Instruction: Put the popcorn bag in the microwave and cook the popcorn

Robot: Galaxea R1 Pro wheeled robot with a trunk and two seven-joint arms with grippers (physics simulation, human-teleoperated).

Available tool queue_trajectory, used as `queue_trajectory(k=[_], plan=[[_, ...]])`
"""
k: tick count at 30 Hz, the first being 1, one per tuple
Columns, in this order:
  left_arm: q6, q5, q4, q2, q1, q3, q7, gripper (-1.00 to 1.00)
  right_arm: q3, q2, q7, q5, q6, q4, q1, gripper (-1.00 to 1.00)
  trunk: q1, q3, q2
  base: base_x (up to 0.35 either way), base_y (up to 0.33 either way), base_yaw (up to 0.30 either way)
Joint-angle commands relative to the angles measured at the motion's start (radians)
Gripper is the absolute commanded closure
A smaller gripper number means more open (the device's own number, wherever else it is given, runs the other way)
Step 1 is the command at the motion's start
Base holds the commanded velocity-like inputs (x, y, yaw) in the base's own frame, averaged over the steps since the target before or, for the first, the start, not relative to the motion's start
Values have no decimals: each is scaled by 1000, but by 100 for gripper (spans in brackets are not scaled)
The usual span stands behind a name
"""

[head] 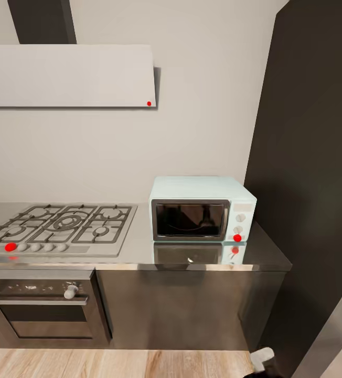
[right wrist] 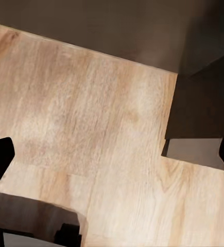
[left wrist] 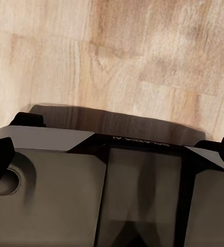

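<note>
The pale-blue microwave (head: pixel 201 209) stands on the grey countertop (head: pixel 139 252) at its right end, its dark glass door shut and a red light by its lower knob. The popcorn bag and the popcorn are out of view. In the left wrist view my left gripper (left wrist: pixel 112 159) hangs open over the robot's own dark base (left wrist: pixel 65 195) and the wood floor (left wrist: pixel 142 56), with nothing between its fingers. The right gripper (right wrist: pixel 114 159) is also open and empty, above the floor (right wrist: pixel 91 118) near a dark cabinet foot (right wrist: pixel 204 103).
A gas hob (head: pixel 61 226) sits left of the microwave, with a steel oven (head: pixel 40 310) below it and a white hood (head: pixel 66 76) above. A tall dark cabinet (head: pixel 318 157) closes off the right side. A bit of my right arm (head: pixel 263 359) shows low down.
</note>
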Motion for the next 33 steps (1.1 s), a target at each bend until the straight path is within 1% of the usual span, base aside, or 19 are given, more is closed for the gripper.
queue_trajectory(k=[1, 2, 3, 7, 9, 11, 14, 15, 17, 18, 19, 21, 22, 23, 26, 29, 31, 32, 33], plan=[[-3, 7, 1, 0, -1, -8, 2, -100, 2, 0, 10, 9, 49, -63, 0, -100, 0, -1, -1, 0, 0, 0], [-3, 7, 1, 0, -1, -8, 2, -100, 1, 0, 23, 5, 113, -160, 0, -100, 0, -1, -1, 0, 0, 0], [-3, 7, 1, 0, -1, -8, 2, -100, 0, 1, 29, 2, 149, -216, 1, -100, 0, -1, -1, 0, 0, 0], [-3, 7, 1, 0, -1, -8, 2, -100, -4, 4, 31, -3, 173, -253, -17, -100, 0, -1, -1, 0, 0, 0], [-3, 7, 1, 0, -1, -8, 2, -100, -5, 5, 31, -3, 188, -277, -62, -100, 0, -1, -1, 0, 0, 0], [-3, 7, 1, 0, -1, -8, 2, -100, -8, 9, 30, -7, 227, -294, -115, -100, 0, -1, -1, 0, 0, 0], [-3, 7, 1, 2, -1, -8, 2, -100, -22, 13, 25, -37, 302, -334, -200, -100, 0, -1, -1, 0, 0, 0], [-3, 7, 1, 2, -1, -8, 2, -100, -29, 12, 23, -40, 313, -351, -210, -100, 0, -1, -1, 0, 0, 0], [-3, 7, 1, 2, -1, -8, 2, -100, -38, 11, 21, -44, 347, -422, -222, -100, 0, -1, -1, 0, 0, 0], [-3, 7, 1, 2, -1, -8, 2, -100, -41, 10, 18, -44, 373, -480, -225, -100, 0, -1, -1, 0, 0, 0], [-3, 7, 1, 2, -1, -8, 2, -100, -42, 10, 16, -44, 381, -500, -226, -100, 0, -1, -1, 0, 0, 0], [-3, 7, 1, 3, -1, -8, 2, -100, -44, 10, -5, -44, 404, -571, -236, -100, 0, -1, -1, 0, 0, 0], [-3, 7, 1, 2, -1, -8, 2, -100, -46, 12, -21, -44, 412, -593, -250, -100, 0, -1, -1, 0, 0, 0], [-3, 7, 1, 2, -1, -8, 2, -100, -47, 13, -48, -47, 427, -606, -295, -100, 0, -1, -1, 0, 0, 0], [-3, 7, 1, 2, -1, -8, 2, -100, -50, 16, -78, -50, 469, -593, -384, -100, 0, -1, -1, 0, 0, 0], [-3, 7, 1, 3, -1, -8, 2, -100, -63, 18, -88, -51, 482, -536, -472, -100, 0, -1, -1, 0, 0, 0], [-3, 7, 1, 3, -1, -8, 2, -100, -80, 33, -91, -51, 476, -445, -544, -100, 0, -1, -1, 0, 0, 0], [-3, 7, 1, 3, -1, -8, 2, -100, -99, 48, -93, -51, 460, -374, -586, -100, 0, -1, -1, 0, 0, 0], [-3, 7, 1, 3, -1, -8, 2, -100, -116, 54, -93, -51, 436, -323, -612, -100, 0, -1, -1, 0, 0, 0]])
